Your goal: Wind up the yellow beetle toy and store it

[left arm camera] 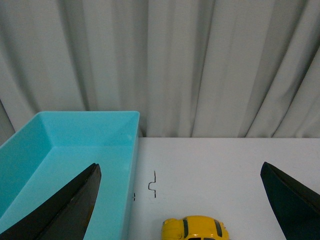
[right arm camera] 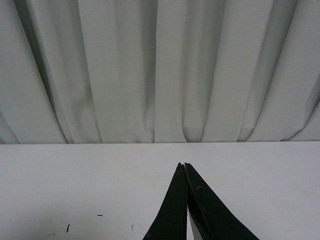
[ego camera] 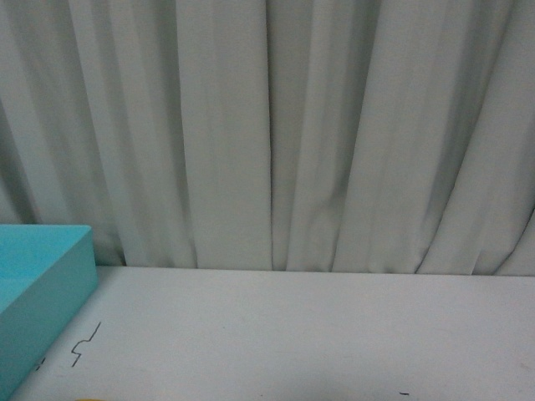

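The yellow beetle toy (left arm camera: 196, 228) stands on the white table (left arm camera: 225, 165) in the left wrist view, side-on, with dark windows and stripes; the frame edge cuts off its lower part. My left gripper (left arm camera: 179, 165) is open wide. One dark finger (left arm camera: 70, 210) is over the turquoise box and the other (left arm camera: 290, 200) is far on the opposite side, so the toy lies between them, untouched. A sliver of yellow (ego camera: 88, 399) shows at the front view's bottom edge. My right gripper (right arm camera: 182, 165) is shut on nothing above bare table. Neither arm shows in the front view.
An open turquoise box (left arm camera: 75, 145) sits beside the toy, its wall close to the car; it also appears at the left as the turquoise box (ego camera: 42, 284). A black squiggle mark (left arm camera: 153, 184) is on the table. Grey curtains (ego camera: 267, 125) hang behind the table's far edge.
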`<state>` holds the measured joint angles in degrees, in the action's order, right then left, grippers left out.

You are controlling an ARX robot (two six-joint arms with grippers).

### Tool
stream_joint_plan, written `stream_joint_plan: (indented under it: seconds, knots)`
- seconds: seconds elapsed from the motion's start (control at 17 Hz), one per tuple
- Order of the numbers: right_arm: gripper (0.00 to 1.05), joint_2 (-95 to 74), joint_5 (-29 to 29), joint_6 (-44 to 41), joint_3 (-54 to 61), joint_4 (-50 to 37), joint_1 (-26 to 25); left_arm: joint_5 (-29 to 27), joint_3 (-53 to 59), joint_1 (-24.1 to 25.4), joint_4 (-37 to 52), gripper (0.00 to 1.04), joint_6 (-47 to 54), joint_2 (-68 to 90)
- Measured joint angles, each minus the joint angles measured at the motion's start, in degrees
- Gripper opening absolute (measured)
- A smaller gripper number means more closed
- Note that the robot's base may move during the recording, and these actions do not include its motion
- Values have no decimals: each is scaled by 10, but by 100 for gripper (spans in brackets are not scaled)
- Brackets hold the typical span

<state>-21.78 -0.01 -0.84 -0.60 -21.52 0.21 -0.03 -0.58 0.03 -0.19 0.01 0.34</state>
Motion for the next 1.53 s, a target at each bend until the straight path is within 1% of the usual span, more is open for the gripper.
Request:
stream_joint_plan:
  seconds: [0.23,0.65,0.7,0.76,0.82,0.88,1.0,1.06,1.12,1.47,1.53]
  knots:
    - [2,62,0,0,0,60,0,0,0,0,0,98,0,0]
    - [2,127,0,0,0,129,0,0,0,0,0,98,0,0]
    - [2,169,-2,0,0,196,0,0,0,0,0,98,0,0]
    - [2,208,0,0,0,218,0,0,0,0,0,98,0,0]
    - [2,216,1,0,-2,209,0,0,0,0,0,98,0,0]
    - [2,216,0,0,0,223,0,0,0,0,0,98,0,0]
    - [2,215,0,0,0,217,0,0,0,0,0,98,0,0]
    - [10,216,0,0,0,217,0,0,0,0,0,98,0,0]
    - [21,216,0,0,0,217,0,0,0,0,0,98,0,0]
    - [93,216,0,0,0,217,0,0,0,0,0,98,0,0]
    - [100,216,0,0,0,217,0,0,0,0,0,98,0,0]
